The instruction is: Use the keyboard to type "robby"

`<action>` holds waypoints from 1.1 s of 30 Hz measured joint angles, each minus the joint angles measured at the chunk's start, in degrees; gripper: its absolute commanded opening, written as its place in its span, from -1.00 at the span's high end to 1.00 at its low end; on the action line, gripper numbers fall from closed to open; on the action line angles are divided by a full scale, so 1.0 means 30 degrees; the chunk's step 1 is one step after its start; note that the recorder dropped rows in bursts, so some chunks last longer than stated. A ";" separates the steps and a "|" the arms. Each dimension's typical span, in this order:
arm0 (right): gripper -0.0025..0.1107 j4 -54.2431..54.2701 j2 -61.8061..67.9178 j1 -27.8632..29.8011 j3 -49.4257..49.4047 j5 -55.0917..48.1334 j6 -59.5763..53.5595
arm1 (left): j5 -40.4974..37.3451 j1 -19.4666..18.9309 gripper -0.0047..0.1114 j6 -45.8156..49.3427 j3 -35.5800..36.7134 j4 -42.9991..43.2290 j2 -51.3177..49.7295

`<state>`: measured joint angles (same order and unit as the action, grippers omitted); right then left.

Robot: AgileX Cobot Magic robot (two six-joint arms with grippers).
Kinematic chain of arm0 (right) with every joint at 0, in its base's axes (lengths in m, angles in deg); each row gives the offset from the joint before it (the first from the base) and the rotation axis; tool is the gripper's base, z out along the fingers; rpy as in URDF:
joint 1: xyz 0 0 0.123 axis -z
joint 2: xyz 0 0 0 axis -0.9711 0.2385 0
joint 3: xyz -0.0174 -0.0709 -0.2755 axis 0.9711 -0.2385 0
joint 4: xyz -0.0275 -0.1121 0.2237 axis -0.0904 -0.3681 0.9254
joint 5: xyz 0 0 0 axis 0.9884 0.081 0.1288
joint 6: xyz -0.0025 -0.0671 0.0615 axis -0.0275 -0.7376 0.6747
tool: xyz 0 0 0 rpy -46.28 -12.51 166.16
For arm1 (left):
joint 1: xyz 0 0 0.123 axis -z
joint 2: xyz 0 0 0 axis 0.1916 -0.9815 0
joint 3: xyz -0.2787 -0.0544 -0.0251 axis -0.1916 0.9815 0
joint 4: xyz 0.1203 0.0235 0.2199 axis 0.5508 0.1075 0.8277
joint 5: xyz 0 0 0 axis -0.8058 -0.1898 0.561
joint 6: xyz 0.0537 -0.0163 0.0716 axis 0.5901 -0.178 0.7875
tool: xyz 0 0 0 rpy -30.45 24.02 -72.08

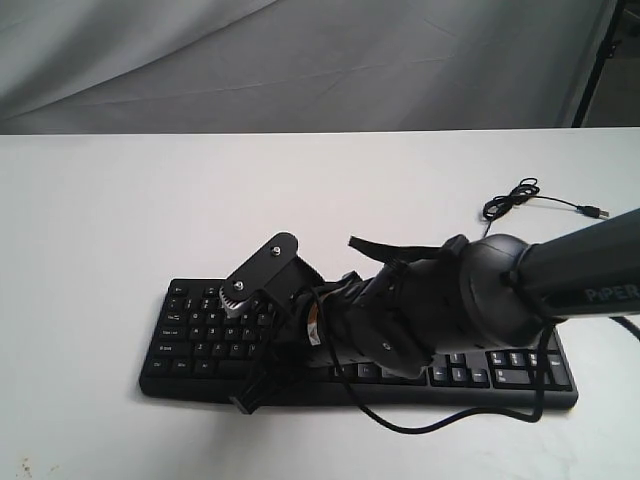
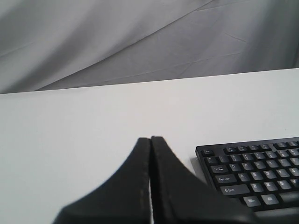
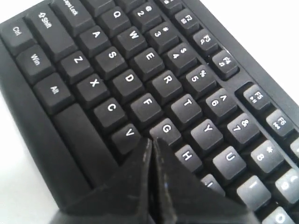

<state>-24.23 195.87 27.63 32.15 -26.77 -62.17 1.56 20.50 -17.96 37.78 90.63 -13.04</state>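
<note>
Right arm (image 1: 520, 280): enters at the right edge of the exterior frame and reaches low across to centre-left, wrist pitched downward. Right gripper (image 3: 152, 141): fingers (image 3: 133, 179) pressed together, tips meeting with no gap. Left gripper (image 2: 150, 139): likewise closed, tips meeting, nothing between them.
</note>
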 measured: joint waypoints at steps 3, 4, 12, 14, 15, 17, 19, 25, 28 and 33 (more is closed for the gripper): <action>0.96 0.0000 -0.0393 0.0000 0.0000 -0.0161 0.0000 | 0.0000 0.0000 0.92 0.0000 0.0000 0.0000 0.0000; 0.96 0.0000 -0.0493 0.0000 0.0000 -0.0198 0.0000 | 0.0000 0.0000 0.92 0.0000 0.0000 0.0000 0.0000; 0.96 0.0000 -0.0657 0.0000 0.0000 -0.0277 0.0000 | 0.0000 0.0000 0.92 0.0000 0.0000 0.0000 0.0000; 0.96 0.0000 -0.0617 0.0000 0.0000 -0.0277 0.0000 | 0.0000 0.0000 0.92 0.0000 0.0000 0.0000 0.0000; 0.96 0.0000 -0.0577 0.0000 0.0000 -0.0277 0.0000 | 0.0000 0.0000 0.92 0.0000 0.0000 0.0000 0.0000; 0.96 0.0000 -0.0362 0.0000 0.0000 -0.0234 0.0000 | 0.0000 0.0000 0.92 0.0000 0.0000 0.0000 0.0000; 0.96 0.0000 -0.0087 0.0000 0.0000 -0.0161 0.0000 | 0.0000 0.0000 0.92 0.0000 0.0000 0.0000 0.0000; 0.96 0.0000 0.0098 0.0000 0.0000 -0.0004 0.0000 | 0.0000 0.0000 0.92 0.0000 0.0000 0.0000 0.0000; 0.96 0.0000 0.0098 0.0000 0.0000 -0.0004 0.0000 | 0.0000 0.0000 0.92 0.0000 0.0000 0.0000 0.0000; 0.96 0.0000 -0.0313 0.0000 0.0132 -0.0364 0.0000 | 0.0000 0.0000 0.92 0.0000 0.0000 0.0000 0.0000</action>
<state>-24.23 194.92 27.63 32.54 -27.86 -62.17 1.56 20.50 -17.96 37.78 90.63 -13.04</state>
